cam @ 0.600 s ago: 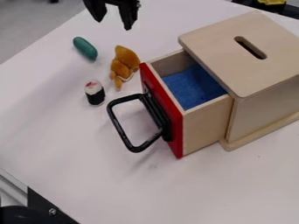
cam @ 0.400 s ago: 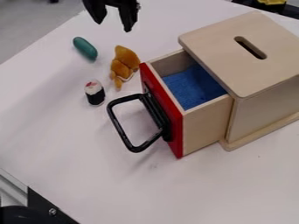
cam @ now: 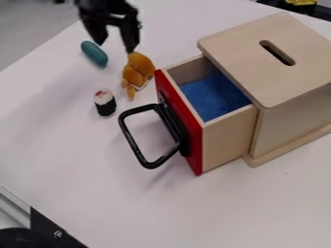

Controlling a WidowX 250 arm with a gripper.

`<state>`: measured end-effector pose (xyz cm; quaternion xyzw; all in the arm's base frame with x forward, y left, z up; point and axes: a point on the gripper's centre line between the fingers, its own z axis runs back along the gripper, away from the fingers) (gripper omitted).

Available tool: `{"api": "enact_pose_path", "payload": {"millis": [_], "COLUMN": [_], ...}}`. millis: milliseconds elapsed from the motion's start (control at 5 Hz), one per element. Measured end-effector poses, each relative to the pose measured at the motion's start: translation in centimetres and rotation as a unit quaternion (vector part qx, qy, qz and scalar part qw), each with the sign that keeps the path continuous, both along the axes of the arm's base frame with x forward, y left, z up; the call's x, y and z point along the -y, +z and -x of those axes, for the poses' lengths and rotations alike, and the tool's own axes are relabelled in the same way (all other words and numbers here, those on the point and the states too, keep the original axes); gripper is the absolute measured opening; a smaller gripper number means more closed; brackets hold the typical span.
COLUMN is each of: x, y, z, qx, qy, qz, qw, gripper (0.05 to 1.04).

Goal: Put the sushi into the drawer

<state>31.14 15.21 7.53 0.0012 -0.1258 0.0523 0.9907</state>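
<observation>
The black gripper (cam: 115, 46) hangs at the upper left, open and with nothing between its fingers, above and beyond the sushi. The sushi (cam: 105, 102) is a small roll, white on top with a red patch and wrapped in black, standing on the table left of the drawer handle. A wooden box holds the drawer (cam: 229, 138), which is pulled out, with a red front, a black loop handle and blue lining inside.
A green oblong object (cam: 94, 53) lies near the gripper, on its left. An orange-brown plush toy (cam: 137, 72) sits between the sushi and the drawer's far corner. The wooden box (cam: 268, 63) with a slotted lid takes up the right side of the white table (cam: 97, 169).
The gripper has come down and a little to the left, nearer the green object and the plush toy. The sushi and the drawer have stayed where they were.
</observation>
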Motion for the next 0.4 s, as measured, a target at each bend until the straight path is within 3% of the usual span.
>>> {"api": "enact_pose_path", "payload": {"millis": [200, 400], "x": [-0.4, 0.0], "y": [-1.0, -1.4], "z": [2.2, 4.4], "qx": [-0.022, -0.026], "qy": [-0.008, -0.011], "qz": [-0.03, -0.031], "qw": [0.9993, 0.9992], "gripper": [0.999, 0.999]}}
